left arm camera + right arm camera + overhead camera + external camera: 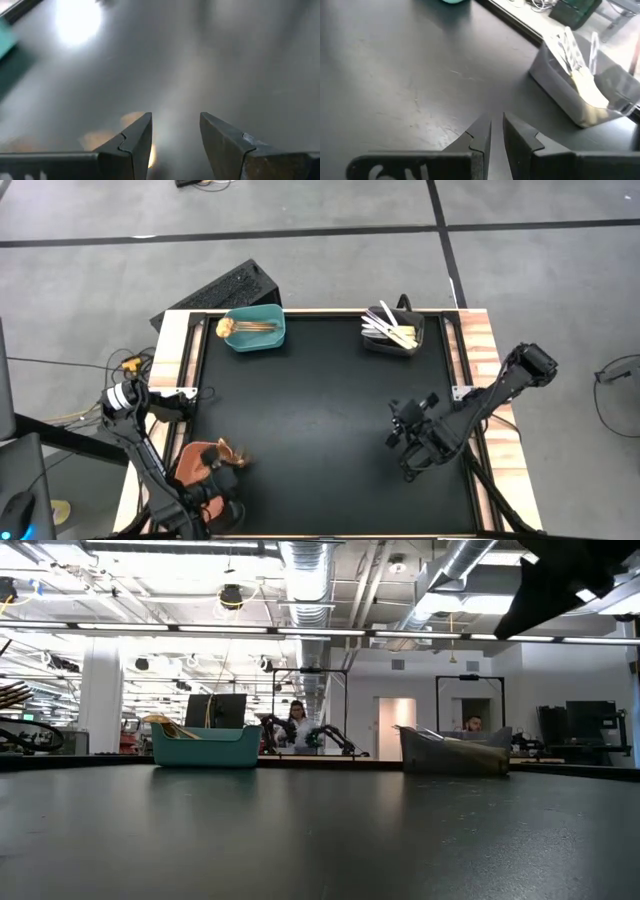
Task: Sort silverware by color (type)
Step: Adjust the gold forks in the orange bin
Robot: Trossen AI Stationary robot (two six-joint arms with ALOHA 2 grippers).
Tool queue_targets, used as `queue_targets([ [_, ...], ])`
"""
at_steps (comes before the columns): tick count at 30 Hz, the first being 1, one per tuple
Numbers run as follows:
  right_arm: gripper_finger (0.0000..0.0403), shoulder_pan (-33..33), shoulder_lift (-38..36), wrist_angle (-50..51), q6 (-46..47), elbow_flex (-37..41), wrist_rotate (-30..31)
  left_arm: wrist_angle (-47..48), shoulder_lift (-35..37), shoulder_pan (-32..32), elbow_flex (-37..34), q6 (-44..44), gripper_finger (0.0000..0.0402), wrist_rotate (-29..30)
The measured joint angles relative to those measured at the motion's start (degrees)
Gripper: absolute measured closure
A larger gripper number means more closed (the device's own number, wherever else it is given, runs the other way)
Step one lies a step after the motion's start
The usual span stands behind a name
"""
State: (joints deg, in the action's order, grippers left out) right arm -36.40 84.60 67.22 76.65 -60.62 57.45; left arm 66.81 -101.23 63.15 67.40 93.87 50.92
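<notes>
Gold silverware (pixel 250 327) lies in a teal bin (pixel 268 338) at the table's far left; the bin also shows in the low view (pixel 205 747). Silver-white silverware (pixel 388 324) leans in a black bin (pixel 410 343) at the far right, and the right wrist view sees those pieces (pixel 580 75) too. Copper pieces (pixel 228 450) lie in an orange bin (pixel 192 463) at the near left. My left gripper (pixel 175 135) hovers open by the orange bin, over bare mat. My right gripper (pixel 496 131) is shut and empty above the mat at the near right (pixel 402 446).
A black mat (pixel 310 410) covers the table between wooden side rails (pixel 480 345). The middle of the mat lies bare. A black keyboard-like object (pixel 215 292) sits off the far left corner. People and other robot arms (pixel 300 730) show in the room behind.
</notes>
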Motion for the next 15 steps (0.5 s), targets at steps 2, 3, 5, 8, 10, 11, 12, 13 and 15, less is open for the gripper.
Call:
queue_targets([
  [2,0.0328,-0.42,0.0,1.78,1.68,0.0,0.0,-7.14,0.0,-0.57,0.0,-8.64,0.0248,1.82],
  [3,0.0328,-0.51,0.0,2.03,1.83,0.0,0.0,-10.67,0.0,-1.05,0.0,-13.62,0.0248,1.84],
  [5,0.0329,-0.53,0.0,1.99,1.84,0.0,0.02,-16.9,0.0,-2.4,-0.01,-23.9,0.0248,0.19],
  [8,0.0328,-0.53,0.0,1.99,1.98,0.0,0.04,-20.4,0.0,-5.03,-0.88,-31.68,0.0248,-3.52],
  [10,0.0328,-0.53,0.02,1.74,1.96,0.0,0.0,-20.26,-0.06,-6.89,-2.28,-31.98,0.0248,-6.76],
  [11,0.0328,-0.51,0.02,1.44,1.62,0.0,-0.08,-20.01,-0.08,-7.7,-3.02,-32.02,0.0248,-8.38],
  [12,0.0328,-0.56,0.02,1.28,1.54,0.0,-0.1,-19.8,-0.09,-8.48,-3.88,-32.28,0.0248,-9.75],
  [13,0.0328,-0.74,0.02,1.31,1.54,0.0,-0.15,-19.66,-0.09,-9.16,-4.71,-32.67,0.0248,-11.06],
  [15,0.0328,-1.16,0.02,1.36,1.47,0.0,-0.26,-19.58,-0.13,-10.35,-5.92,-33.76,0.0248,-12.84],
])
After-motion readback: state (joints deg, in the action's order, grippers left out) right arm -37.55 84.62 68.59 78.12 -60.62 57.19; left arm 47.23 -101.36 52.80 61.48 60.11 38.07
